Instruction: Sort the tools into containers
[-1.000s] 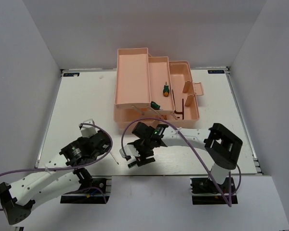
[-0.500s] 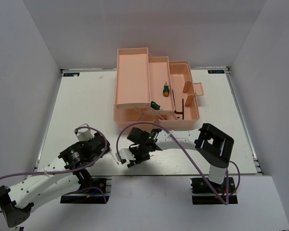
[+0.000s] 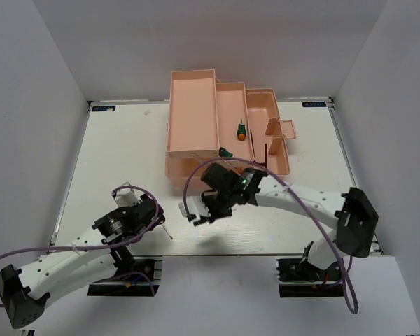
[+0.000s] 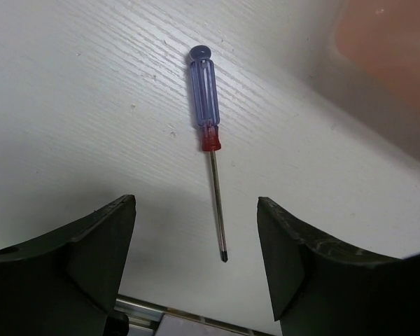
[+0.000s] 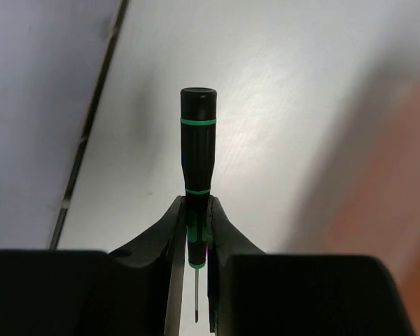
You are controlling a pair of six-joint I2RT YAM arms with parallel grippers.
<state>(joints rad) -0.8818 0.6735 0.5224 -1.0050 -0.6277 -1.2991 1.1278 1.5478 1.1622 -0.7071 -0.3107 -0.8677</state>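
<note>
Blue labels [image 3: 315, 103] at the table's [image 3: 126, 154] far edge are too small to be read. A blue-handled screwdriver [image 4: 208, 133] is laid flat on the table between the spread-apart fingers of the left gripper [image 4: 196, 210], its tip toward the wrist. A black-green screwdriver [image 5: 197, 140] is clamped in the right gripper [image 5: 196, 206], handle outward, near the toolbox [image 3: 192, 105].

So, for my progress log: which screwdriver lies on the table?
The blue-handled screwdriver, below the open left end effector. The black-green screwdriver is clamped in the right end effector; the orange-green screwdriver and green screwdriver are in the toolbox.
</note>
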